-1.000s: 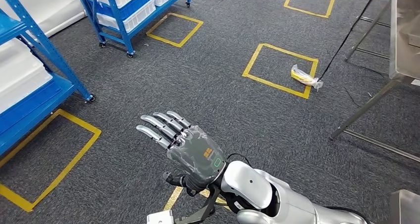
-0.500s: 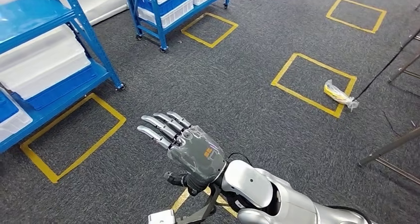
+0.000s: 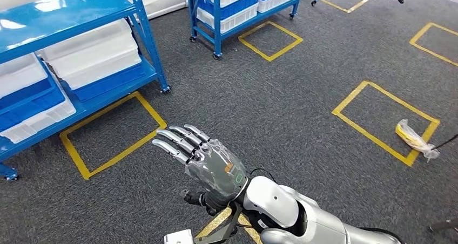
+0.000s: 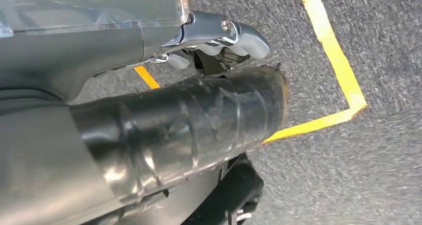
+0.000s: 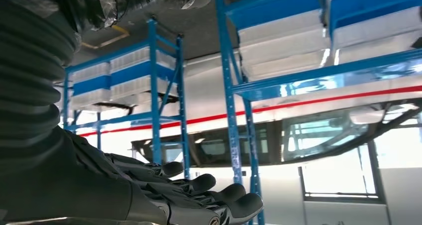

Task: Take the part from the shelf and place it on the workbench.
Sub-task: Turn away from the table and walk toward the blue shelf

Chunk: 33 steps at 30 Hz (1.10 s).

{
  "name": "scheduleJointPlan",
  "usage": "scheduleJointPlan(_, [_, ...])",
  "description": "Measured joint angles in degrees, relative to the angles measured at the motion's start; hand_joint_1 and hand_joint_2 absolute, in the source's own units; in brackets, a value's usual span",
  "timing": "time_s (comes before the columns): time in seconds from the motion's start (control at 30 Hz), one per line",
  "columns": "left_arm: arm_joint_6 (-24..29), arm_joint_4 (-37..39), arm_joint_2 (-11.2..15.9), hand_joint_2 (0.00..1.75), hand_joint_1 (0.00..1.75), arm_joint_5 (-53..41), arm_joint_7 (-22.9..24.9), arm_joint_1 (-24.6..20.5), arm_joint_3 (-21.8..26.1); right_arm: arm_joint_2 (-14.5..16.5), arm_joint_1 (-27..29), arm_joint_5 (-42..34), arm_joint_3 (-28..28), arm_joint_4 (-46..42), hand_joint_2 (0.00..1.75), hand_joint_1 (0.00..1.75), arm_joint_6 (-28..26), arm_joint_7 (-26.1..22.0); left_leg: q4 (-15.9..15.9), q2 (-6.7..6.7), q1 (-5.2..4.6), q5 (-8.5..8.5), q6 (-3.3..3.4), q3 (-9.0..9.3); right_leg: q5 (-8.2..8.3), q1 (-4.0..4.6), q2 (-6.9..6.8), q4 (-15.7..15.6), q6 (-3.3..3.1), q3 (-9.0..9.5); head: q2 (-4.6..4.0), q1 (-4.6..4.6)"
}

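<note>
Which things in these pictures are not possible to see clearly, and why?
- The part: bins on the near shelf hide their contents in the head view.
- Left hand: the left wrist view is too close, so whether its fingers are closed is unclear.
- Workbench: outside the frames.
- Yellow bag: contents too small.

Warehouse/factory-type floor: blue steel shelf racks (image 3: 102,55) w/ white & blue bins (image 3: 92,52), a second rack on castors (image 3: 237,12), grey carpet (image 3: 281,103) marked w/ yellow tape squares (image 3: 386,122) as parking bays; big windows (image 5: 343,170) behind racks.
</note>
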Motion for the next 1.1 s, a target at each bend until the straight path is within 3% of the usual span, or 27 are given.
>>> scheduleJointPlan(0.03, [0.0,0.0,0.0,0.0,0.0,0.0,0.0,0.0,-0.1,-0.1,0.2,0.0,0.0,0.1,1.75,0.0,-0.2,-0.1,0.1,-0.68,0.14,-0.2,-0.39,0.09,0.7,0.16,0.71,-1.4,-0.31,0.31,0.0,0.01])
scheduleJointPlan(0.1, [0.0,0.0,0.1,0.0,0.0,0.0,0.1,0.2,-0.1,-0.2,0.4,-0.1,-0.1,0.2,1.75,0.0,-0.4,-0.3,0.4,-1.52,0.24,-0.15,-1.09,0.2,0.33,0.39,0.1,-2.0,-1.1,1.11,0.0,0.01])
scheduleJointPlan(0.13, [0.0,0.0,0.3,0.0,0.0,0.1,0.1,0.3,-0.2,-0.2,0.4,-0.1,-0.1,0.2,1.75,0.0,-0.5,-0.3,1.2,-0.81,0.21,-0.02,-1.35,0.1,0.33,0.38,-0.6,-2.4,-1.48,1.92,0.0,-0.01])
scheduleJointPlan(0.2, [0.0,0.0,0.4,0.0,0.0,0.0,0.1,0.2,-0.2,-0.2,0.4,-0.1,-0.2,0.2,1.75,0.0,-0.6,-0.4,5.1,2.43,0.02,-0.32,-1.75,-1.95,-0.25,0.34,-2.06,-3.3,-2.21,3.65,0.0,-0.06])
scheduleJointPlan(0.23, [0.0,0.0,0.5,0.0,0.0,0.0,0.1,0.0,-0.2,-0.2,0.5,-0.1,-0.2,0.2,1.75,0.0,-0.6,-0.4,8.3,4.33,-0.01,-1.07,-1.91,-4.02,-0.67,0.44,-2.86,-3.6,-2.44,4.41,0.0,-0.09])
scheduleJointPlan(0.27, [0.0,0.0,0.5,0.0,0.0,0.0,0.1,-0.1,-0.2,-0.2,0.5,-0.1,-0.2,0.2,1.75,0.0,-0.6,-0.4,11.5,5.39,-0.02,-2.26,-2.06,-6.41,-1.18,0.52,-3.67,-3.7,-2.58,5.01,0.0,-0.1])
scheduleJointPlan(0.33, [0.0,0.0,0.5,0.0,0.0,0.1,0.1,-0.1,-0.2,-0.2,0.7,-0.1,-0.2,0.4,1.75,0.0,-0.6,-0.4,15.0,6.13,0.02,-4.26,-2.13,-10.21,-2.44,0.62,-5.18,-3.8,-2.6,6.33,0.0,-0.1])
scheduleJointPlan(0.37, [0.0,0.0,0.5,0.0,0.0,0.0,0.1,0.1,-0.2,-0.2,0.7,-0.1,-0.2,0.4,1.75,0.0,-0.6,-0.4,14.5,6.29,0.02,-4.06,-2.03,-10.94,-3.12,0.64,-5.84,-3.8,-2.56,7.12,0.0,-0.1])
scheduleJointPlan(0.4, [0.0,0.0,0.5,0.0,0.0,0.0,0.1,0.4,-0.3,-0.2,0.7,-0.1,-0.2,0.5,1.75,0.0,-0.6,-0.4,12.1,6.6,0.0,-2.45,-1.77,-10.76,-3.87,0.69,-6.5,-3.8,-2.5,8.05,0.0,-0.1])
scheduleJointPlan(0.47, [0.0,0.0,0.6,0.0,0.0,0.0,0.2,0.7,-0.3,-0.2,0.8,-0.1,-0.2,0.5,1.75,0.0,-0.6,-0.4,5.6,8.34,-0.38,2.67,-1.09,-9.32,-5.41,0.9,-7.74,-3.7,-2.22,9.82,0.0,-0.05])
scheduleJointPlan(0.5, [0.0,0.0,0.7,0.0,0.0,0.1,0.1,0.8,-0.3,-0.2,0.8,-0.1,-0.2,0.6,1.75,0.0,-0.6,-0.4,3.2,9.29,-0.72,4.26,-0.81,-8.63,-6.2,1.03,-8.31,-3.7,-1.91,10.45,0.0,-0.04])
scheduleJointPlan(0.53, [0.0,0.0,0.8,0.0,0.0,0.1,0.1,0.7,-0.3,-0.2,0.9,-0.1,-0.2,0.6,1.75,0.0,-0.6,-0.4,2.1,9.93,-1.04,5.05,-0.58,-8.28,-6.9,1.15,-8.89,-3.7,-1.55,11.04,0.0,-0.02])
scheduleJointPlan(0.57, [0.0,0.0,0.8,0.0,0.0,0.0,0.1,0.7,-0.3,-0.2,0.9,-0.1,-0.2,0.7,1.75,0.0,-0.6,-0.4,2.0,9.95,-1.27,4.77,-0.45,-8.09,-7.36,1.23,-9.29,-3.6,-1.18,11.6,0.0,0.0])
scheduleJointPlan(0.63, [0.0,0.0,0.8,0.0,0.0,0.0,0.1,0.7,-0.4,-0.2,0.8,-0.1,-0.3,0.7,1.75,0.0,-0.6,-0.4,1.6,8.66,-1.11,4.33,0.04,-6.96,-7.45,1.07,-9.32,-2.2,-0.54,12.06,0.0,-0.01])
scheduleJointPlan(0.67, [0.0,0.0,0.9,0.0,0.0,0.0,0.1,0.6,-0.4,-0.2,0.7,-0.1,-0.3,0.6,1.75,0.0,-0.6,-0.4,1.4,7.97,-0.96,3.98,0.34,-6.23,-7.05,0.88,-8.2,0.0,-0.29,11.24,0.0,-0.02])
scheduleJointPlan(0.73, [0.0,0.0,0.9,0.0,0.0,0.1,0.1,0.4,-0.5,-0.2,0.7,-0.1,-0.3,0.6,1.75,0.0,-0.6,-0.4,1.0,6.71,-0.67,3.24,0.89,-4.84,-7.39,0.44,-5.25,6.8,0.2,6.92,0.0,0.0])
scheduleJointPlan(0.8, [0.0,0.0,0.9,0.0,0.0,0.1,0.1,0.2,-0.5,-0.2,0.9,-0.1,-0.3,0.6,1.75,0.0,-0.7,-0.4,1.0,5.28,-0.53,2.27,1.12,-3.76,-10.52,0.16,-3.8,12.7,0.58,1.77,0.0,0.01])
scheduleJointPlan(0.87, [0.0,0.0,0.9,0.0,0.0,0.1,0.1,0.3,-0.6,-0.3,1.0,-0.1,-0.3,0.7,1.75,0.0,-0.6,-0.4,1.0,3.57,-0.47,1.04,1.01,-2.19,-13.26,-0.04,-3.66,13.4,0.81,-1.4,0.0,0.01])
scheduleJointPlan(0.9, [0.0,0.0,0.9,0.0,0.0,0.1,0.1,0.3,-0.6,-0.3,1.1,-0.1,-0.3,0.7,1.75,0.0,-0.6,-0.4,1.0,2.71,-0.42,0.33,0.86,-1.21,-12.84,-0.08,-3.53,11.7,0.86,-2.0,0.0,0.01])
scheduleJointPlan(0.93, [0.0,0.0,0.9,0.0,0.0,0.1,0.1,0.4,-0.6,-0.3,1.1,-0.1,-0.3,0.7,1.75,0.0,-0.6,-0.4,1.0,1.89,-0.34,-0.44,0.67,-0.16,-10.6,-0.11,-3.02,8.8,0.87,-2.17,0.0,0.01])
scheduleJointPlan(0.97, [0.0,0.0,0.9,0.0,0.0,0.1,0.1,0.5,-0.6,-0.3,1.1,-0.1,-0.3,0.7,1.75,0.0,-0.6,-0.4,1.1,1.13,-0.27,-1.19,0.43,0.71,-6.48,-0.11,-1.94,5.4,0.85,-2.17,0.0,0.0])
scheduleJointPlan(1.03, [0.0,0.0,0.9,0.0,0.0,0.0,0.2,0.4,-0.6,-0.5,1.3,-0.1,-0.3,0.9,1.75,0.0,-0.6,-0.4,1.0,-0.35,-0.09,-2.46,-0.2,1.55,-0.29,0.13,-0.24,0.9,0.33,-1.95,0.0,-0.02])
scheduleJointPlan(1.07, [0.0,0.1,0.9,0.0,0.0,0.0,0.2,0.5,-0.7,-0.6,1.4,-0.1,-0.4,0.9,1.75,0.0,-0.6,-0.4,1.0,-0.9,-0.03,-2.78,-0.57,1.75,1.04,0.3,-0.02,0.0,-0.11,-1.8,0.0,-0.04])
scheduleJointPlan(1.1, [0.0,0.0,0.8,0.0,0.0,0.0,0.2,0.5,-0.7,-0.6,1.4,-0.1,-0.5,1.0,1.75,0.0,-0.6,-0.4,0.9,-1.25,0.02,-2.83,-0.93,1.9,0.56,0.47,-0.55,-0.2,-0.68,-1.35,0.0,-0.06])
